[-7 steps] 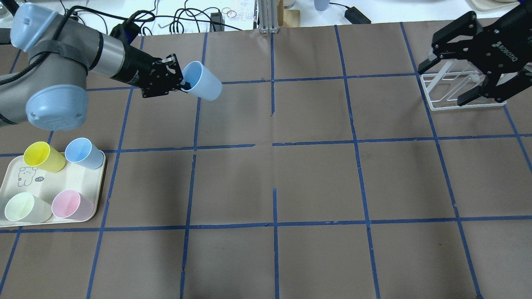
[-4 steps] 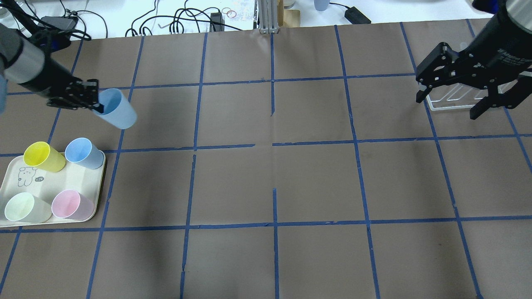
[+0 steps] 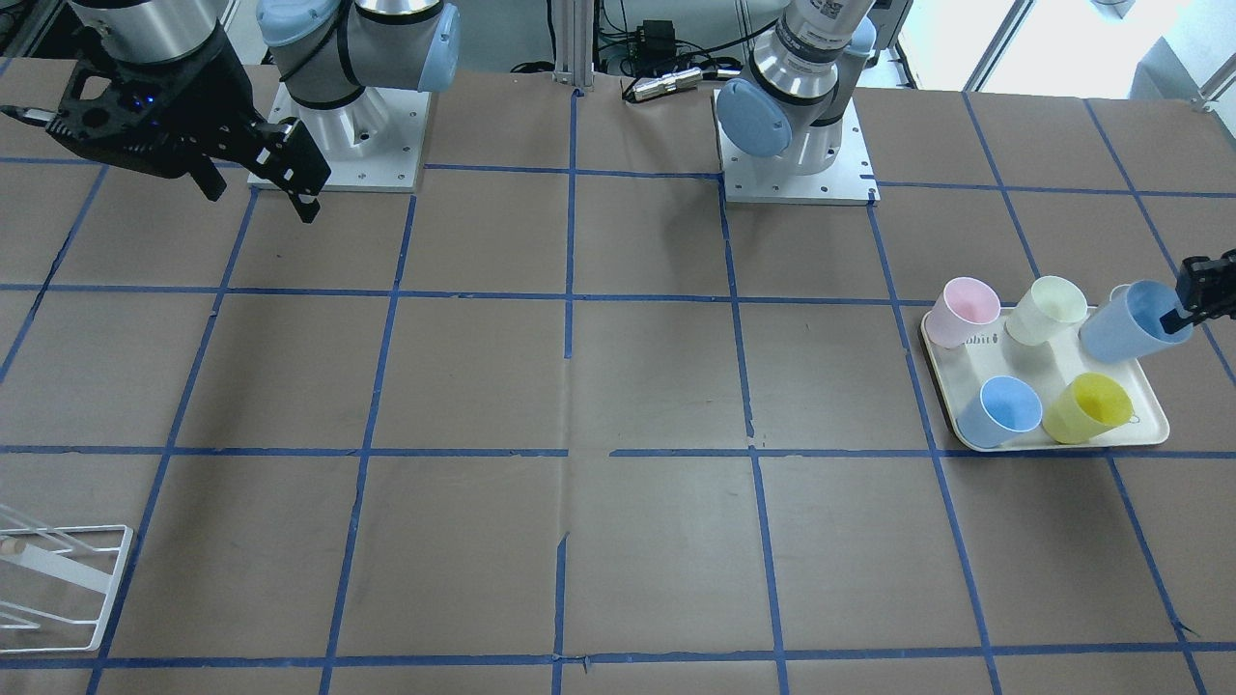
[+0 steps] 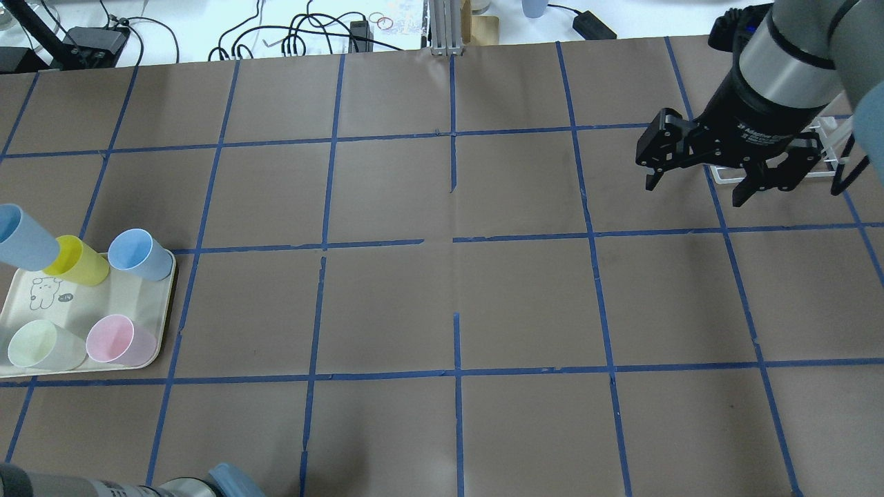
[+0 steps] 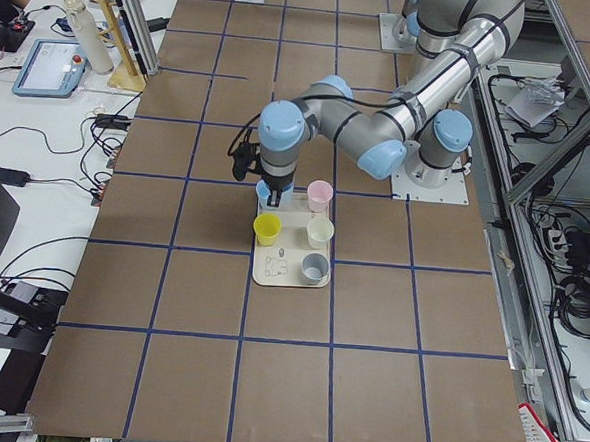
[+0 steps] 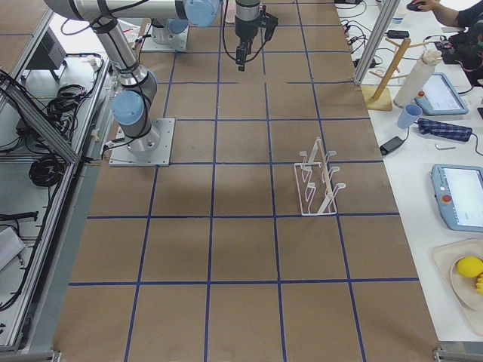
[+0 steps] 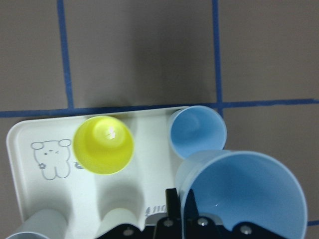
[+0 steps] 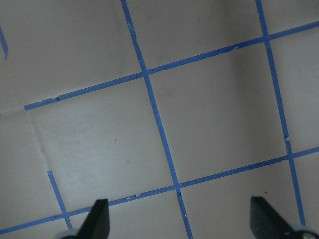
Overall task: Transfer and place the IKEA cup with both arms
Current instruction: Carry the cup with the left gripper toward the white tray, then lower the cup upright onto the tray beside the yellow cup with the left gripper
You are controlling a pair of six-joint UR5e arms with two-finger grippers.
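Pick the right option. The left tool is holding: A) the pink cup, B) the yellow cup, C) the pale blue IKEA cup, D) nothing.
C: the left tool pinches the rim of the pale blue IKEA cup, which hangs tilted in the air by the tray.

The IKEA cup and the yellow cup are smooth plastic with a soft sheen, the tray smooth and cream with a faint gloss, the tabletop matt brown paper crossed by blue tape, the right arm brushed metal, the right hand matt black, the rack white-coated wire.
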